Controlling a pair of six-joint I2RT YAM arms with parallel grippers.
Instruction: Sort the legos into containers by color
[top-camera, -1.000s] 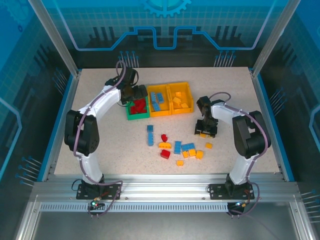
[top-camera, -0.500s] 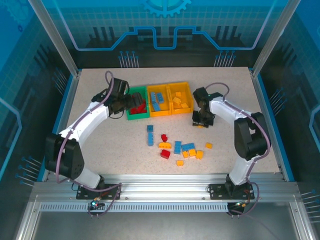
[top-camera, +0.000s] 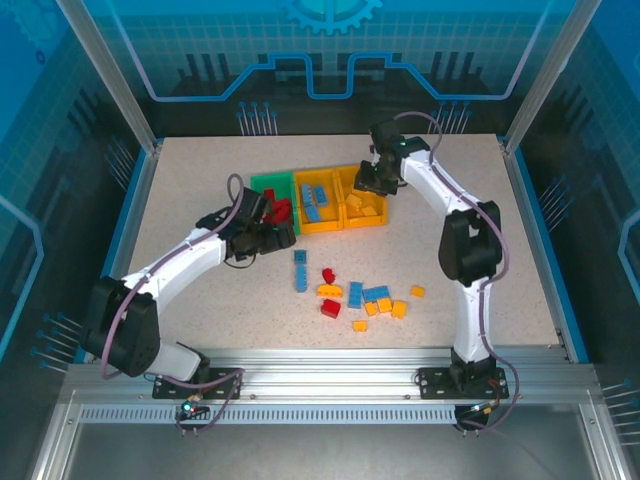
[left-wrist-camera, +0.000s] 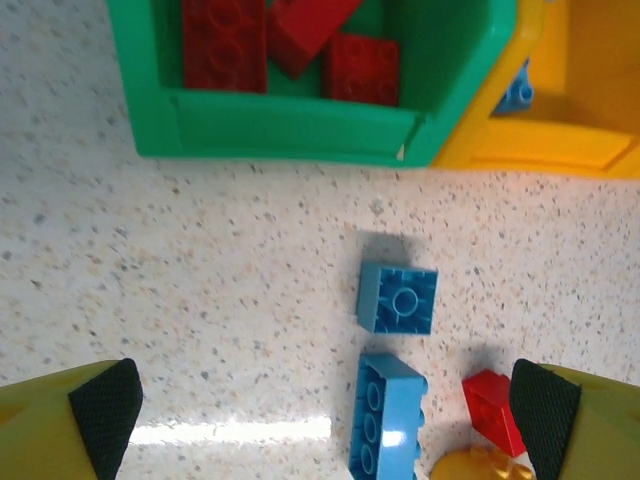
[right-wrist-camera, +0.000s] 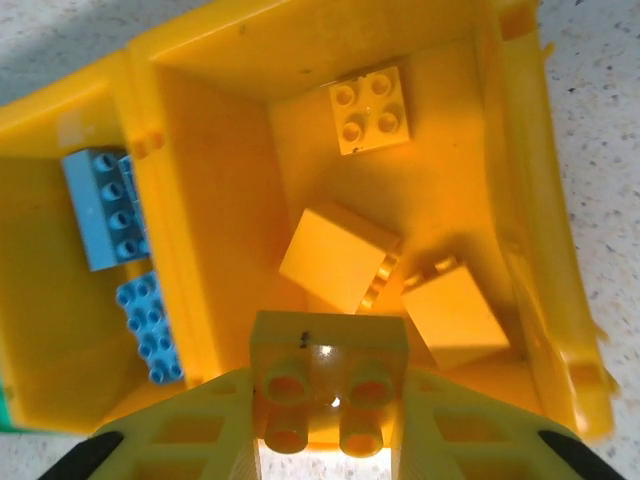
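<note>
Tracking two moves since a second ago.

Right end effector (top-camera: 369, 181): carried from the loose pile at lower centre of the top view up to the right-hand yellow-orange bin (right-wrist-camera: 545, 250). It is clamped on a yellow-orange brick (right-wrist-camera: 328, 385), held over three like-coloured bricks already inside. Judgement: colour matches, so release is the step due.

Left end effector (top-camera: 270, 238): withdrawn from the green bin (left-wrist-camera: 290, 130), which holds red bricks (left-wrist-camera: 225, 40), to the worktop (left-wrist-camera: 200, 280) just below it. Its fingers are apart with nothing gripped. Under it lie a square blue brick (left-wrist-camera: 398, 298), an oblong blue brick (left-wrist-camera: 385, 415) and a loose red brick (left-wrist-camera: 493, 408). Judgement: the next pick is likely one of these.

Middle bin (top-camera: 318, 228): holds blue.

Loose legos (top-camera: 375, 300): roughly a dozen unsorted at lower centre.
</note>
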